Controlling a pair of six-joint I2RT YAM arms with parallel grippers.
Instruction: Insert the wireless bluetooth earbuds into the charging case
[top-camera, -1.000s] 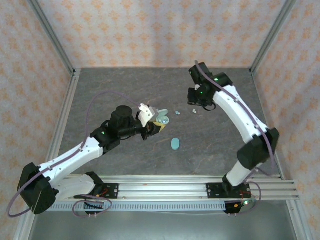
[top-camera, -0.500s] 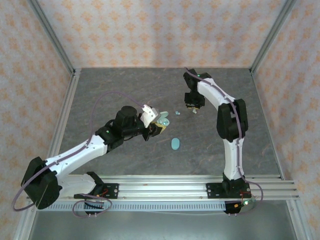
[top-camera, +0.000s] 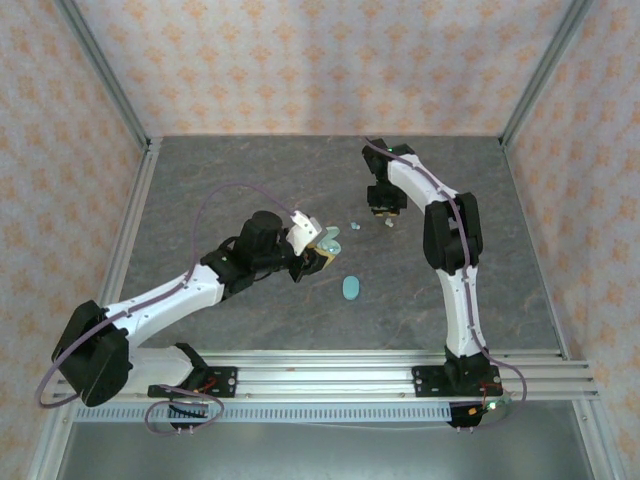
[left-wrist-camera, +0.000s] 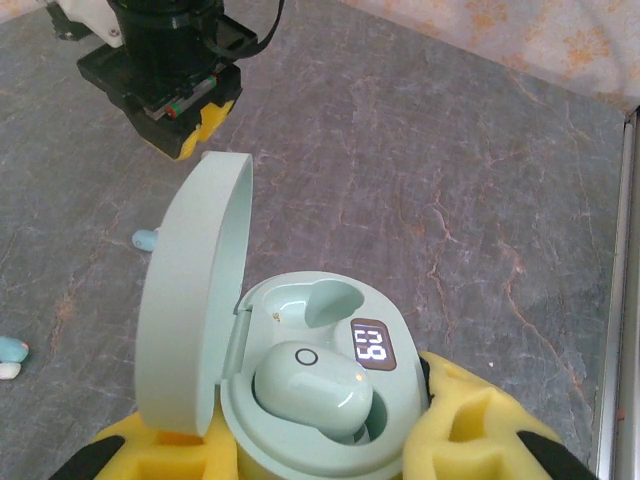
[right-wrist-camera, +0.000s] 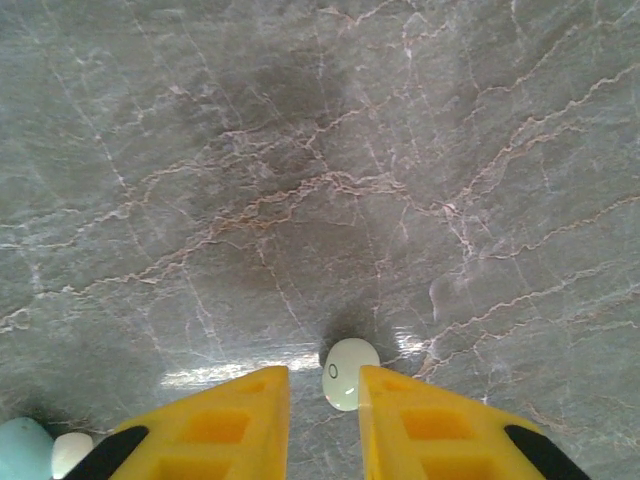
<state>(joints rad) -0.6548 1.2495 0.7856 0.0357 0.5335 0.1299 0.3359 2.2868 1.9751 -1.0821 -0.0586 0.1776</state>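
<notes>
My left gripper (left-wrist-camera: 320, 445) is shut on the mint charging case (left-wrist-camera: 300, 440), whose lid (left-wrist-camera: 190, 310) stands open to the left. One earbud (left-wrist-camera: 310, 388) sits in the near socket; the far socket (left-wrist-camera: 325, 300) is empty. In the top view the case (top-camera: 326, 240) is held just above the table centre. My right gripper (right-wrist-camera: 322, 385) points down at the table, narrowly open, with a whitish earbud (right-wrist-camera: 348, 372) lying on the table just beyond its fingertips. Another earbud (top-camera: 353, 227) lies between the two grippers.
A second oval teal case (top-camera: 350, 288), closed, lies on the grey table in front of the held case. A teal-and-white earbud (right-wrist-camera: 35, 447) lies at the lower left of the right wrist view. Aluminium frame posts and patterned walls bound the table.
The right arm has folded in and brought its gripper left and down over the earbud. The left gripper has lowered slightly with the case.
</notes>
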